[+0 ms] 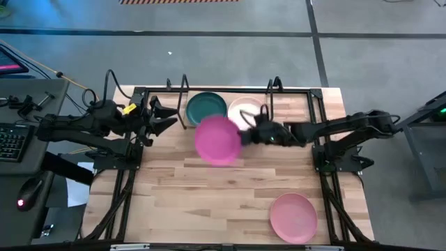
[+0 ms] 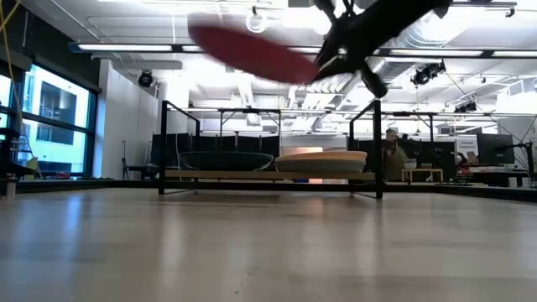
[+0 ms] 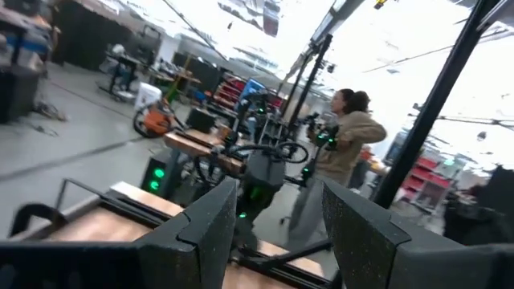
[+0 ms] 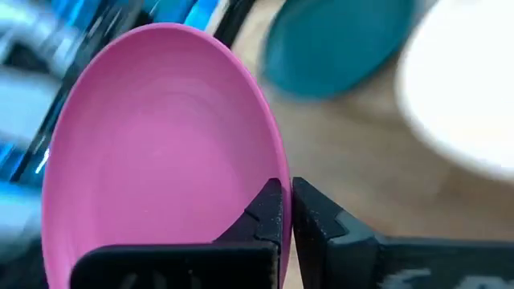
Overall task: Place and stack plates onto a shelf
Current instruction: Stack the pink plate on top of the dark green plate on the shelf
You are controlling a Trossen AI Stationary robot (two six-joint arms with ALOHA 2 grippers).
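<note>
My right gripper [image 1: 249,133] is shut on the magenta plate [image 1: 217,140], which is up in the air over the middle of the table, just in front of the shelf [image 2: 268,174]. The dark green plate [image 1: 206,106] and the cream plate [image 1: 245,108] rest side by side on the shelf board. The light pink plate [image 1: 293,217] lies flat on the table near its near right corner. No pale teal plate shows. My left gripper [image 1: 167,117] hovers open at the shelf's left end, touching nothing. My right gripper pinches the magenta plate's rim [image 4: 277,172] on the side toward the table's right, one finger on the inner face and one on the underside. The fingers come in slanting down from the table's right. The plate [image 2: 243,50] is lifted clear and tilted, its left rim higher.
The shelf's black rod uprights [image 2: 379,147] stand at both ends of the board. Bare wood tabletop [image 1: 209,202] lies in front of the shelf. A person [image 3: 345,144] stands in the room beyond the table. A desk with a keyboard [image 1: 10,139] sits left of the table.
</note>
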